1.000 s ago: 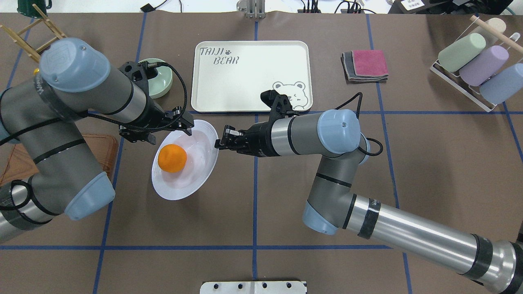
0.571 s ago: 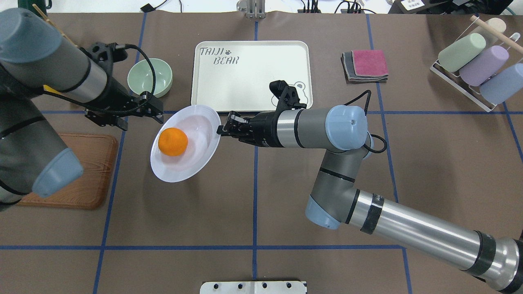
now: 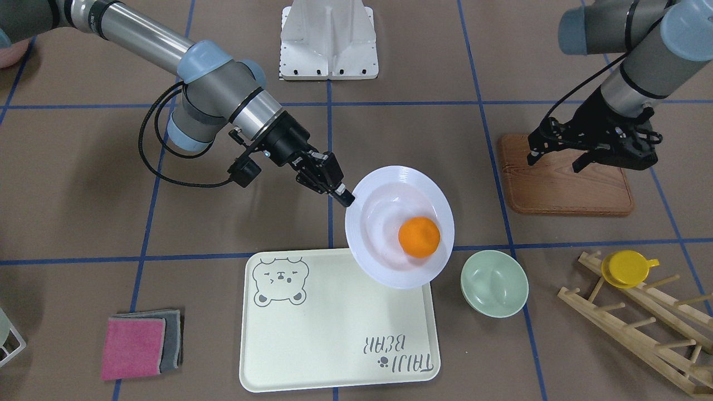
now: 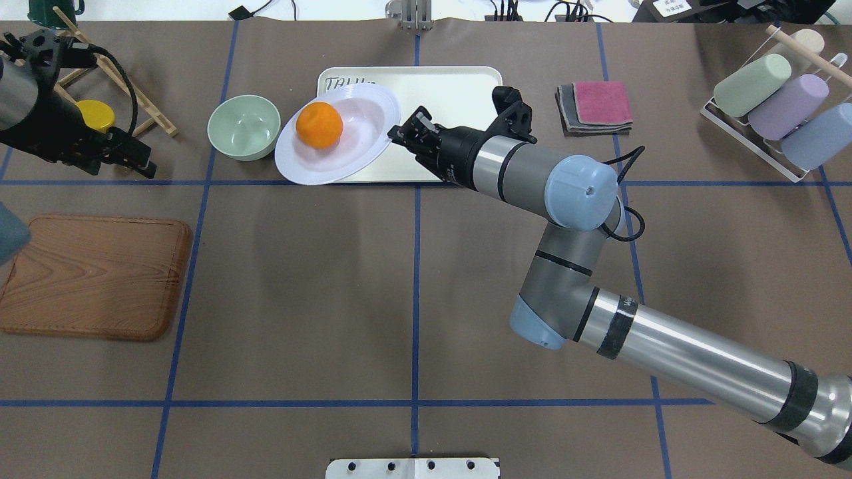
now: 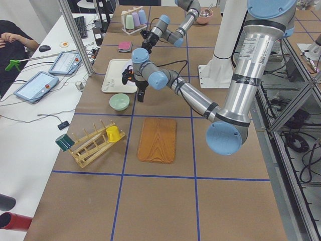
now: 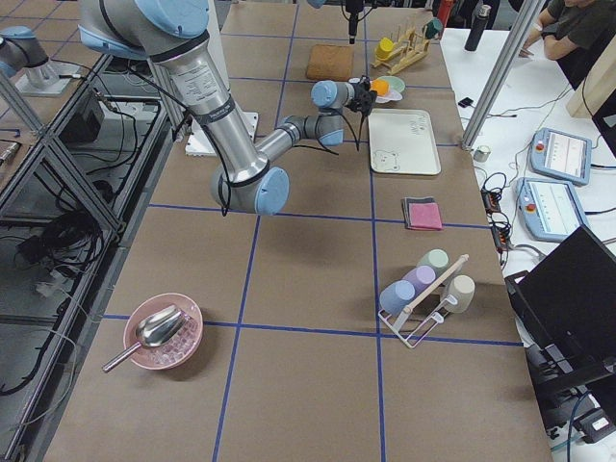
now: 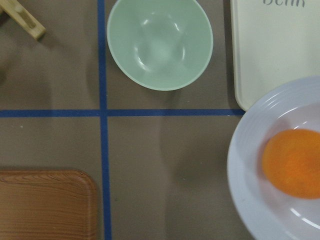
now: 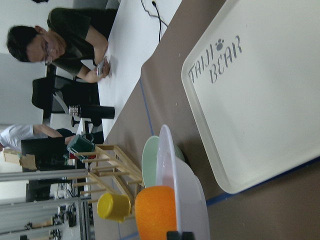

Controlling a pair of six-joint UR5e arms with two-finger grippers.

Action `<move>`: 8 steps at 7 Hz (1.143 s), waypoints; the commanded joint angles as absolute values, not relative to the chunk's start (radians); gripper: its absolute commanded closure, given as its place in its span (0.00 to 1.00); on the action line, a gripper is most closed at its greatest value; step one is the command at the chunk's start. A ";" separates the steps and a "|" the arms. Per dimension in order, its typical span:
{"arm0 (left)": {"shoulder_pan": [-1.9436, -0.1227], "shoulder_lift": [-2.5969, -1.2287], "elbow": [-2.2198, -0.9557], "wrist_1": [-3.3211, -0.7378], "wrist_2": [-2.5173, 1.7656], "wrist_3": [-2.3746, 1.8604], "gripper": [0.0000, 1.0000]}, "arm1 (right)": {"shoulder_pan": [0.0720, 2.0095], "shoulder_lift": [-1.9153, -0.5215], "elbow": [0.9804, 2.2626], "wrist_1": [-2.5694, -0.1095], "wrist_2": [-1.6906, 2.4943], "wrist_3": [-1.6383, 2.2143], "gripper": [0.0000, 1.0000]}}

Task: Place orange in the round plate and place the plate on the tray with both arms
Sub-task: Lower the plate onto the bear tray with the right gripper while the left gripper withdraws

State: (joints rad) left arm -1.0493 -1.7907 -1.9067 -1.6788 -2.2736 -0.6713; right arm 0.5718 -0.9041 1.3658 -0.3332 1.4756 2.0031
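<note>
Within the last second the round plate (image 4: 349, 159), with the orange (image 4: 319, 125) lying in it, has been carried from the middle of the table to the tray (image 4: 459, 93). It is now held tilted over the tray's corner beside the green bowl (image 4: 243, 126), partly past the edge. Its rim is clamped only by the right end effector (image 4: 398, 136), while the left end effector (image 3: 555, 160) has been drawn well away, its fingers seen apart and empty. The orange step is judged done, and the plate must yet be brought further inward and lowered flat
</note>
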 commanded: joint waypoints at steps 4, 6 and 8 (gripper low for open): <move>-1.074 -1.773 -1.902 -1.678 -2.267 -0.624 0.03 | 0.568 -0.926 1.227 -0.383 1.215 2.120 1.00; -1.074 -1.763 -1.902 -1.680 -2.267 -0.623 0.03 | 0.540 -0.913 1.226 -0.428 1.198 2.118 1.00; -1.075 -1.763 -1.902 -1.680 -2.267 -0.623 0.03 | 0.523 -0.914 1.236 -0.498 1.198 2.052 0.35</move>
